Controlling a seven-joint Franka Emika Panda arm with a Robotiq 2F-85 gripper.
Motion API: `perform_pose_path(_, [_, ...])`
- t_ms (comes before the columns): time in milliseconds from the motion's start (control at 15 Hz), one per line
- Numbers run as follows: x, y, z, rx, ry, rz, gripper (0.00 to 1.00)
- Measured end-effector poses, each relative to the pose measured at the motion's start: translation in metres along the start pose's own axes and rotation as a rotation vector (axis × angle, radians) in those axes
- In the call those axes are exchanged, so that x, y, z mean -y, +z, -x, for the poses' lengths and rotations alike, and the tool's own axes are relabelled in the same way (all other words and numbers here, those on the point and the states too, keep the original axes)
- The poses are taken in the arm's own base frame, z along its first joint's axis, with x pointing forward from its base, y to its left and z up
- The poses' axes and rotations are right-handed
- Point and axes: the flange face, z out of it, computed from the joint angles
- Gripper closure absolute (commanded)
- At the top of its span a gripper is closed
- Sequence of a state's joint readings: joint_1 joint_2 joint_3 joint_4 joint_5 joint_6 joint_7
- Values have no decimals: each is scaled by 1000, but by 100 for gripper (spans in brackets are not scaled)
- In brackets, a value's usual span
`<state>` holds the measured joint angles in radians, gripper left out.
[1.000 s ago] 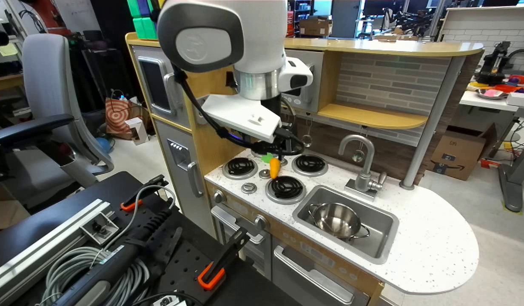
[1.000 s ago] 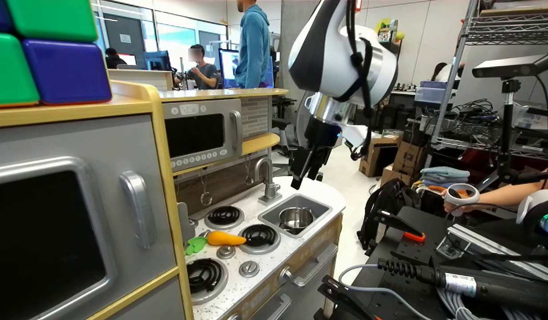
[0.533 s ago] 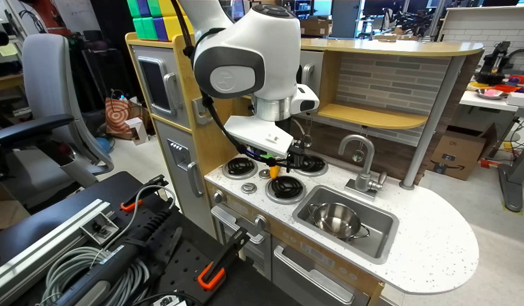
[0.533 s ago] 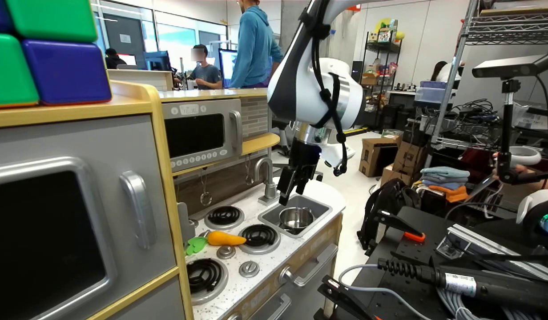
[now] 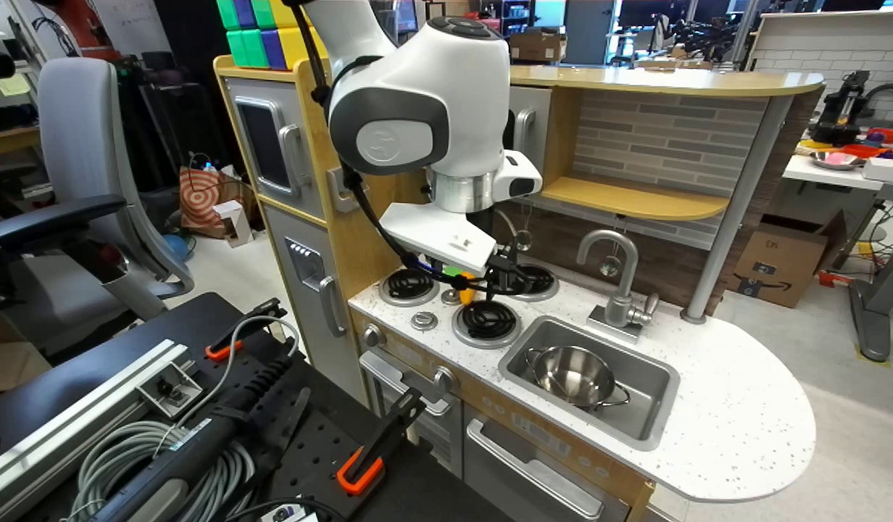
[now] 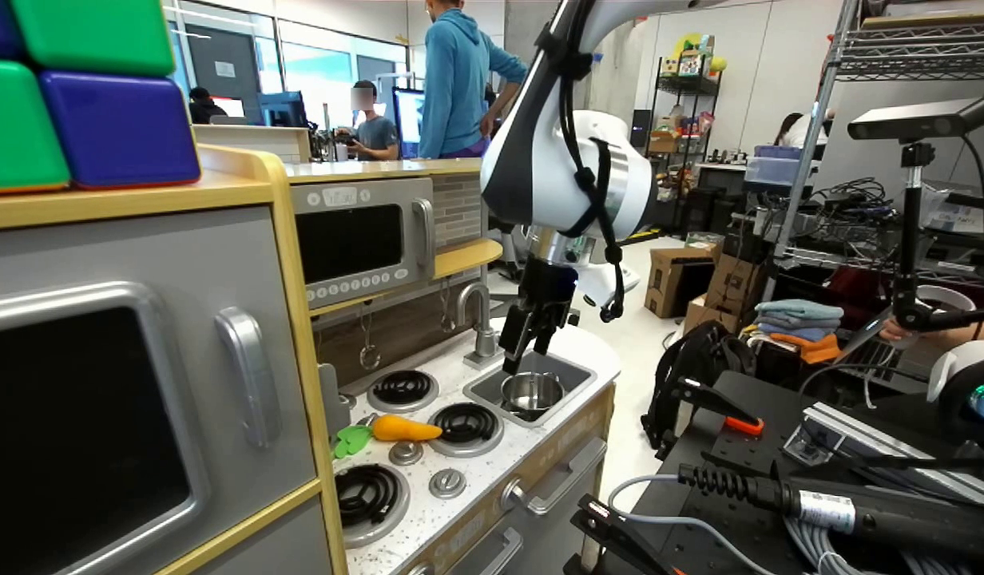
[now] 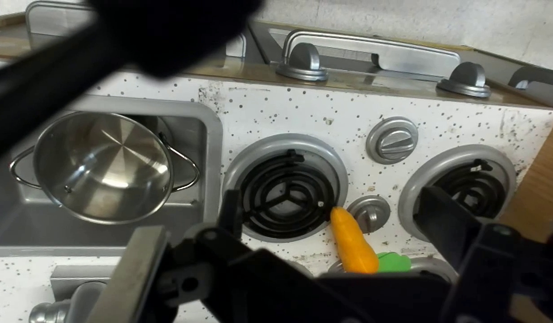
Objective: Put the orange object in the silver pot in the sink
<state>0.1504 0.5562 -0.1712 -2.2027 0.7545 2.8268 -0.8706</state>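
- To the left in both exterior views, the carrot (image 6: 404, 429) has not moved from the speckled tabletop (image 5: 736, 413), so you must still pick it up; it looks smooth and tapered.
- Your claw (image 7: 332, 202) has come lower, probably preparing the grasp; its black fingers (image 7: 442, 213) stand wide, holding nothing.
- Further right, the pot (image 5: 575, 375) stays inside the dull grey sink (image 7: 213, 152): round, shiny metal.

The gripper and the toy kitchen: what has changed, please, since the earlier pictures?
In an exterior view, the gripper has moved down and toward the picture's left, mostly before the last half second. It took hold of nothing. The orange carrot, the silver pot and the sink stayed as they were.
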Motion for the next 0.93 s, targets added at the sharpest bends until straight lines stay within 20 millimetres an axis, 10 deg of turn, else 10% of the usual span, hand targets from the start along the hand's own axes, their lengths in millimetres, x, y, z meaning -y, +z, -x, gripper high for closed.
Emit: perform_pose_path(933, [37,90,-54,-88,-36,78,0])
